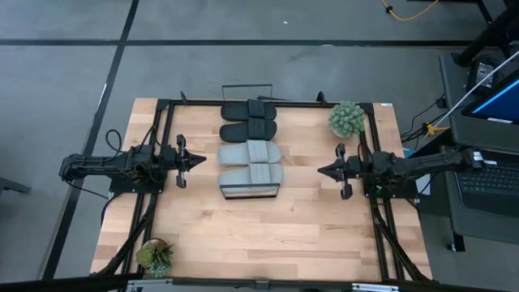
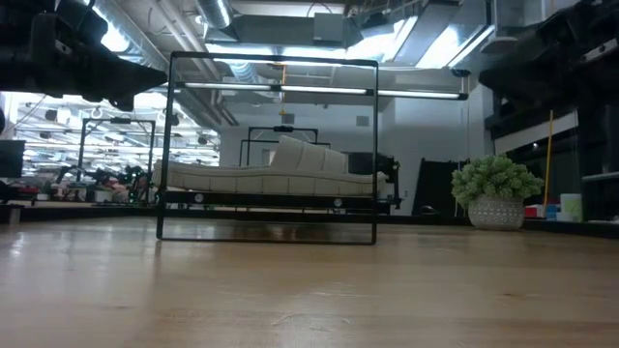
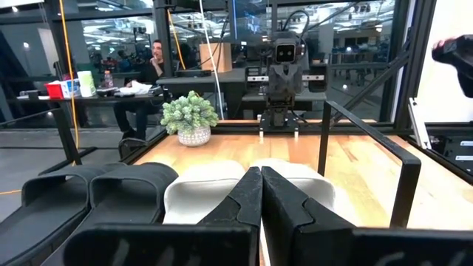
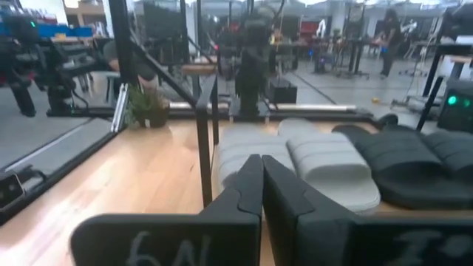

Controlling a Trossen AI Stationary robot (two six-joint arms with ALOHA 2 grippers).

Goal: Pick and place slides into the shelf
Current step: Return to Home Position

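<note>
Four slides lie sole-down in a row along the shelf [image 1: 249, 192], between my two arms. The two black ones [image 1: 249, 111] [image 1: 249, 130] are toward the far edge. The two light grey ones [image 1: 249, 152] [image 1: 249, 173] are nearer. In the low view the grey slides [image 2: 290, 169] sit raised on the shelf, inside its black wire frame [image 2: 375, 145]. My left gripper [image 1: 203, 161] [image 3: 260, 171] is shut, left of the row and pointing at it. My right gripper [image 1: 320, 170] [image 4: 261, 159] is shut, right of the row. Neither touches anything.
A potted plant [image 1: 346, 119] stands near the table's far right corner, and a smaller plant [image 1: 154, 255] is at the near left. Black rails [image 1: 375, 146] run along the table's sides. Bare wood lies near of the shelf [image 1: 259, 231]. A person [image 3: 151, 66] sits beyond the table.
</note>
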